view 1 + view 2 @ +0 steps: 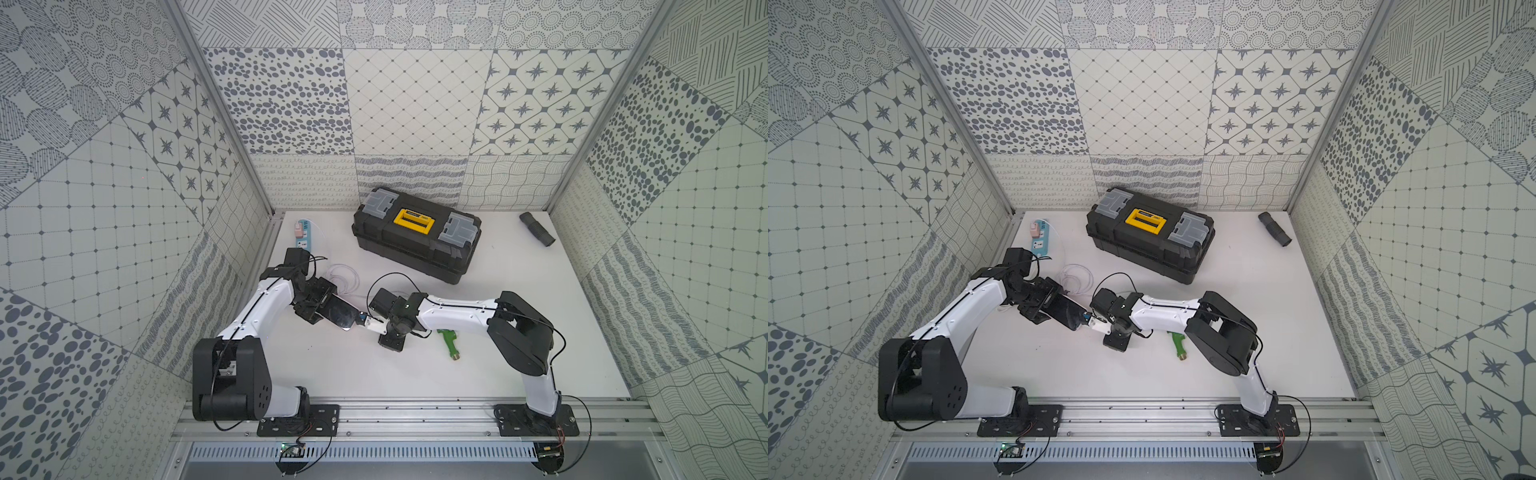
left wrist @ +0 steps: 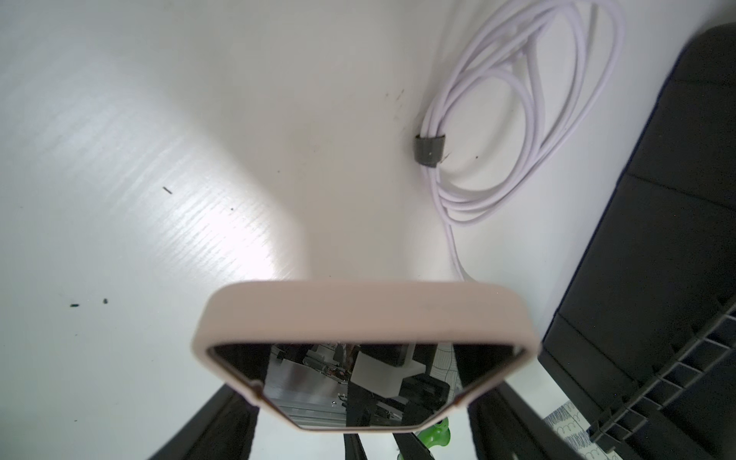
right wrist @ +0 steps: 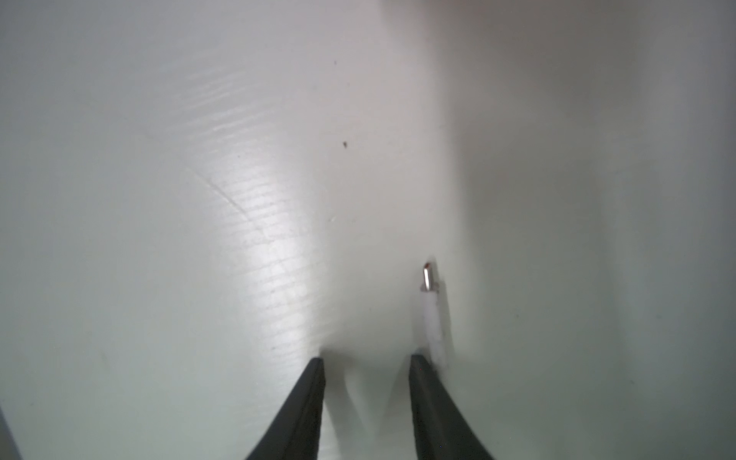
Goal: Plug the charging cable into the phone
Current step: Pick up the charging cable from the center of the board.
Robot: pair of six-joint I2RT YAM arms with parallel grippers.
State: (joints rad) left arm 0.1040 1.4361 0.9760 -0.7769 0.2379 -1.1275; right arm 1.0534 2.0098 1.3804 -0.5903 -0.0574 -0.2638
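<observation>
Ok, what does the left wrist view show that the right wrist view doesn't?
Only the left wrist: the slim pink-rimmed, black-screened phone gripped in the left end effector, the coiled thin white charging cable with its dark tie, and the black plastic toolbox. Only the right wrist: the cable's small metal plug tip, beside, not between, the parted black fingers of the right end effector. Both: the white tabletop.

Left pincer (image 1: 323, 305) clamped; right pincer (image 3: 368, 358) parted
</observation>
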